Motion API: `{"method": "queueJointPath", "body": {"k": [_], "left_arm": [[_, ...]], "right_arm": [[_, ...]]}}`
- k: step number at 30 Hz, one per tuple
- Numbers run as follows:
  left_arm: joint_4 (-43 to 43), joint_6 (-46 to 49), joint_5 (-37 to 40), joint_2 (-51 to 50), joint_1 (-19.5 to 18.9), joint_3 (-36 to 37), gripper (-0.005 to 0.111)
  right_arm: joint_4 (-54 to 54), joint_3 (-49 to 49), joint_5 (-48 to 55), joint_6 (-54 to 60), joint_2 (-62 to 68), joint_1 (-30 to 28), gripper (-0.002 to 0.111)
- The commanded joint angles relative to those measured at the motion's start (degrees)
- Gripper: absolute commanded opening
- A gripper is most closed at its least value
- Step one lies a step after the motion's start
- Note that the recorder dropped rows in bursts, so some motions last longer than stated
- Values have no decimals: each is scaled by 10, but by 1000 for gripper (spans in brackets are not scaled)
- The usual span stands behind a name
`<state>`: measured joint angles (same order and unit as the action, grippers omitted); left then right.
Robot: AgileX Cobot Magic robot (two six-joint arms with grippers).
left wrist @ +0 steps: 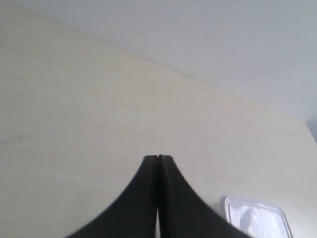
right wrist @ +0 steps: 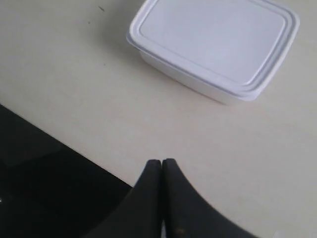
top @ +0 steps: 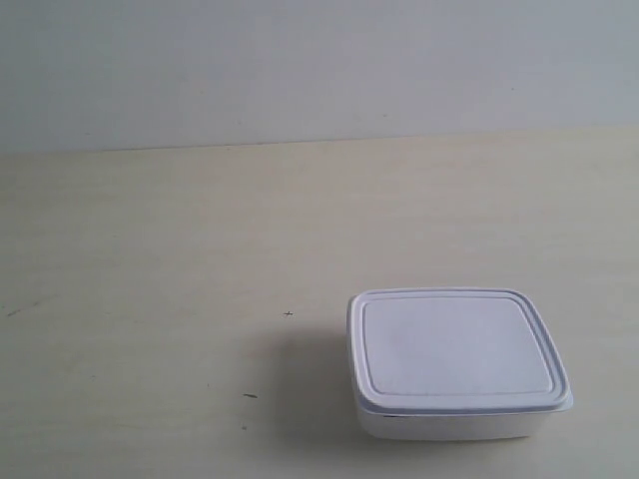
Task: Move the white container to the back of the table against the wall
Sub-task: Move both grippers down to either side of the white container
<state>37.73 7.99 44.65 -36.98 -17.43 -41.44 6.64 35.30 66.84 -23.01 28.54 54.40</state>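
Note:
The white container [top: 457, 361] with its fitted lid rests flat on the cream table [top: 180, 259] near the front, toward the exterior view's right, well short of the grey-white wall [top: 300, 70]. Neither arm shows in the exterior view. My left gripper [left wrist: 158, 157] is shut and holds nothing, hovering over bare tabletop, with a corner of the container [left wrist: 255, 218] off to one side. My right gripper [right wrist: 162, 161] is also shut and empty, and the container [right wrist: 215, 42] lies ahead of its tips, apart from them.
A few tiny dark specks [top: 289, 314] mark the tabletop beside the container. The right wrist view shows the table's edge [right wrist: 69, 144] and a dark drop-off beyond it. The wall meets the table along a straight line at the back.

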Motion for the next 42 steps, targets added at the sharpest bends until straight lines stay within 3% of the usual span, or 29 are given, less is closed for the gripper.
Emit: {"method": "queueJointPath", "body": {"k": [1,5,7,10,12,17,21,27,29,31,37,42], "left_arm": [[-2,9,26,-4,-1,35,0],[10,10,9,-4,-1,68,0],[87,24,31,-11,4,102,0],[269,200,128,-39,28,166,0],[313,218,145,-42,38,184,0],[315,216,101,-42,120,193,0],[336,201,-56,-44,254,193,0],[342,209,-356,-151,559,155,0],[322,240,-438,-229,636,116,0],[317,262,-470,-295,671,85,0],[316,263,-465,-394,674,66,0],[316,259,-409,-450,674,48,0]], "right_arm": [[0,-13,-10,5,-2,2,0],[0,-13,-27,5,-2,2,0],[0,-13,-43,10,-2,2,0],[-4,-18,-49,28,15,2,0],[-9,-26,-47,38,29,2,0],[0,-40,-59,35,74,2,0],[44,-40,-109,34,90,2,0],[54,-40,-152,29,90,2,0],[78,-40,-152,2,91,2,0],[88,-40,-150,-6,103,2,0],[85,-40,-170,-6,161,2,0],[85,-40,-204,-6,241,2,0]]}}
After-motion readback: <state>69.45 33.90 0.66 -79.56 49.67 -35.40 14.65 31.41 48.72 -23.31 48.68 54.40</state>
